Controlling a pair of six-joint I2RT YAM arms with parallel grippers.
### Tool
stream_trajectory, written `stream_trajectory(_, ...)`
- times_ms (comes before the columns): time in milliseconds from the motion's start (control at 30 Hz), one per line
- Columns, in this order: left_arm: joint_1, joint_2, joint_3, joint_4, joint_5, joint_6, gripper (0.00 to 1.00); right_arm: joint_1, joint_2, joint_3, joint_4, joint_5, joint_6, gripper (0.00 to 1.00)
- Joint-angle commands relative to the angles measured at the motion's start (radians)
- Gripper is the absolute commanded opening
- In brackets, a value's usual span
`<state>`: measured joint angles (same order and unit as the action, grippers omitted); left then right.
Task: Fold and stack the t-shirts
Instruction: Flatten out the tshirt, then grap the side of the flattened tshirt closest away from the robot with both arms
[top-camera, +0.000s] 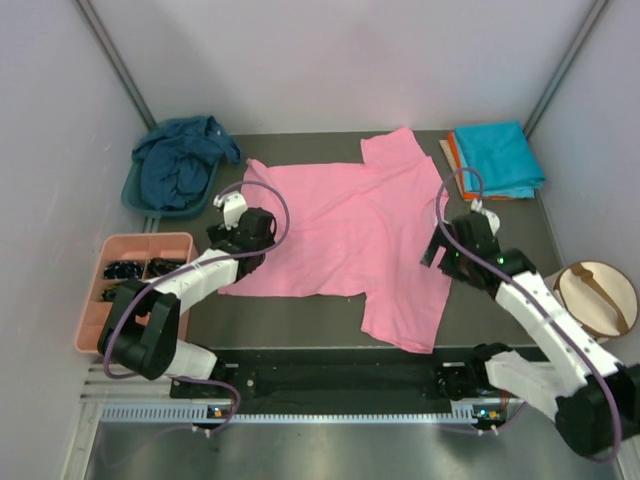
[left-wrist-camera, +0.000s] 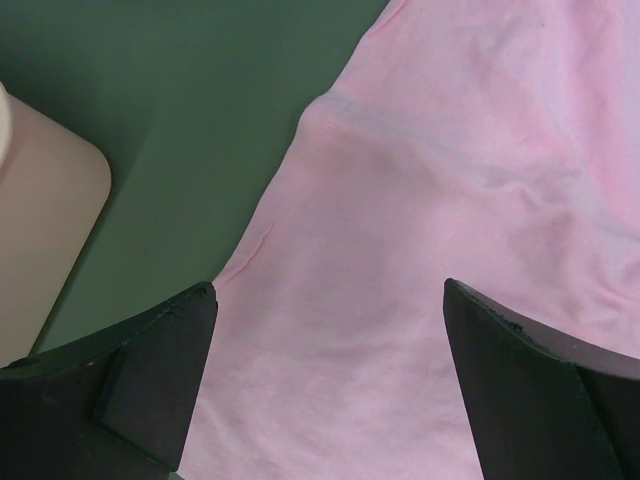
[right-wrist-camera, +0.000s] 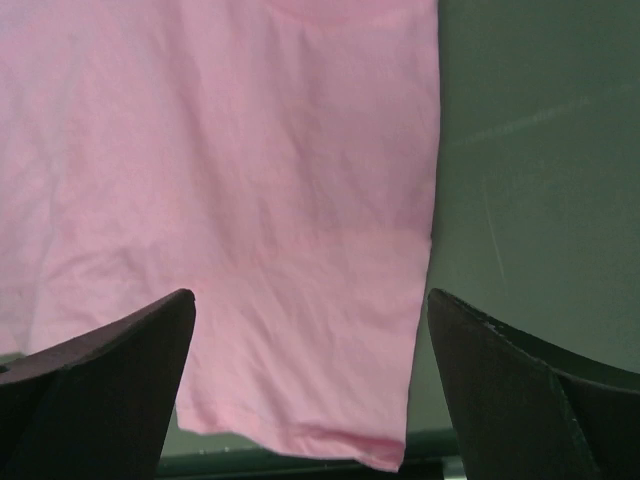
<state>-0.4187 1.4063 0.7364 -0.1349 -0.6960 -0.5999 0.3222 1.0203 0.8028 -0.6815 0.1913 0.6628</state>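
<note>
A bright pink t-shirt (top-camera: 340, 235) lies spread flat across the middle of the table, with one sleeve toward the back and one toward the near edge. My left gripper (top-camera: 245, 250) hovers open over its left edge (left-wrist-camera: 450, 200), nothing between the fingers (left-wrist-camera: 328, 290). My right gripper (top-camera: 437, 252) hangs open above the near-right sleeve (right-wrist-camera: 250, 180), empty too (right-wrist-camera: 310, 295). A dark navy t-shirt (top-camera: 180, 165) sits crumpled in the teal basin. A folded turquoise t-shirt (top-camera: 497, 158) rests on a folded orange one (top-camera: 455, 155) at the back right.
A salmon-pink compartment tray (top-camera: 135, 290) with small dark items stands at the near left; its corner (left-wrist-camera: 40, 220) shows in the left wrist view. The teal basin (top-camera: 140, 197) is at the back left. A round tan object (top-camera: 597, 295) lies beyond the table's right edge.
</note>
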Motion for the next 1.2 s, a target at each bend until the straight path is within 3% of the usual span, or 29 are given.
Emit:
stream_trajectory(0,0.004,-0.029,0.001,0.031,0.013,-0.001,0.99,0.127,-0.187,-0.103,-0.14,0.115,0.225,0.98)
stream_trajectory(300,0.004,-0.003,0.02,0.026,0.059,-0.008,0.99,0.423,-0.266,-0.289,-0.303,0.168,0.586,0.88)
stream_trajectory(600,0.004,-0.004,0.015,0.024,0.056,-0.017,0.99,0.701,-0.141,-0.294,-0.4,0.234,0.883,0.83)
stream_trajectory(967,0.004,-0.001,-0.003,0.041,0.07,-0.014,0.99,0.742,-0.2,-0.393,-0.363,0.175,0.96,0.57)
stream_trajectory(1167,0.004,0.002,-0.003,0.046,0.073,-0.014,0.99,0.742,-0.169,-0.381,-0.336,0.162,0.933,0.58)
